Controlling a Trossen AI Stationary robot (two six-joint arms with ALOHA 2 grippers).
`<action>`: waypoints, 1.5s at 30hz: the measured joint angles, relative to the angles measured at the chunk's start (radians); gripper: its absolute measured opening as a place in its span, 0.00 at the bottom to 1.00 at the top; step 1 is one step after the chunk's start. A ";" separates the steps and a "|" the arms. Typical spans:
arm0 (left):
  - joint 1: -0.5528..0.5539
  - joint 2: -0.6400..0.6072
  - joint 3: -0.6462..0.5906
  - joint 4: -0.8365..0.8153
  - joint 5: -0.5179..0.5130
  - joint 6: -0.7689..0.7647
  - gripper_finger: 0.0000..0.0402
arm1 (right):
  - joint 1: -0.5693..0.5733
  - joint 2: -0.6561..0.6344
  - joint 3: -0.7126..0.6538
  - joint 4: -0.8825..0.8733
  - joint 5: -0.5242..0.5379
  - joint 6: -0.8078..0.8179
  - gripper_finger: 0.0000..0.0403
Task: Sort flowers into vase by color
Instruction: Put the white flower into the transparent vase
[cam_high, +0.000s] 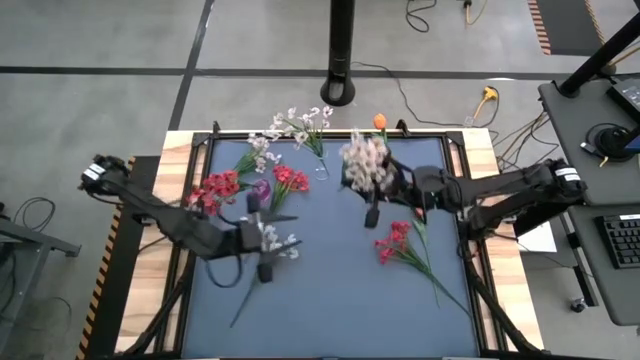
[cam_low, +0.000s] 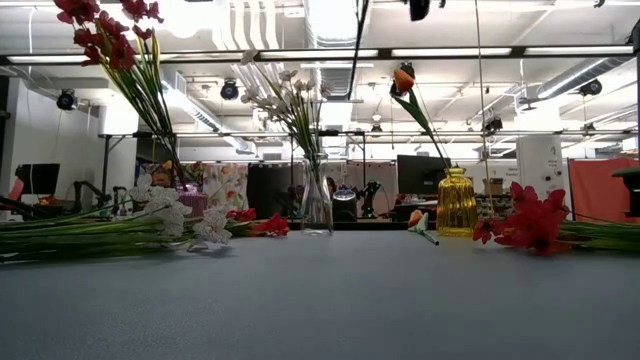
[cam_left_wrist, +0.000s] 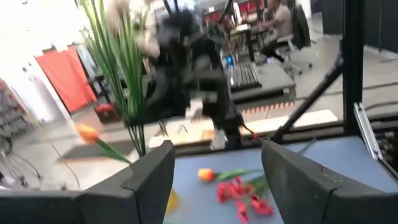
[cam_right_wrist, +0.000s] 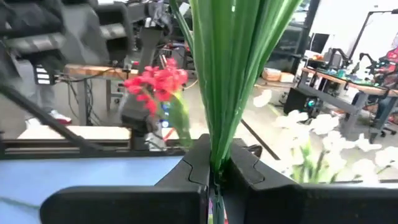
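Observation:
My right gripper (cam_right_wrist: 216, 168) is shut on a white-pale pink spray (cam_high: 365, 160), held up over the middle of the table (cam_high: 330, 300) toward its far side. My left gripper (cam_left_wrist: 214, 155) is open and empty, above a white spray (cam_high: 280, 242) that lies flat on the table's left half. Red sprays (cam_high: 395, 242) lie on the right half. A clear vase (cam_low: 317, 205) holds white sprays, a yellow vase (cam_low: 456, 202) holds an orange tulip (cam_low: 403, 78), and a purple vase (cam_high: 262, 188) holds red sprays (cam_high: 215, 188). My right gripper pinches the bundle of green stems (cam_right_wrist: 219, 149) between its two fingers. The stems rise straight up out of the fingers, with the blossoms above. The spray is lifted clear of the table. What lies below the fingers is hidden by the gripper.
A loose orange tulip (cam_left_wrist: 208, 175) lies on the table near the red sprays. The three vases stand in a row along the far side. A black pole (cam_high: 342, 50) rises beyond the far edge. The near half of the blue mat holds only the trailing stems.

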 joint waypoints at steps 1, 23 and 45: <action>-0.002 -0.030 0.000 -0.009 -0.001 0.022 0.56 | -0.027 0.008 0.010 0.000 -0.030 0.003 0.03; 0.000 -0.337 -0.001 -0.123 -0.154 0.228 0.56 | -0.332 0.278 0.228 0.006 -0.263 0.018 0.03; 0.000 -0.330 -0.003 -0.145 -0.199 0.221 0.56 | -0.400 0.357 0.190 0.119 -0.263 0.026 0.03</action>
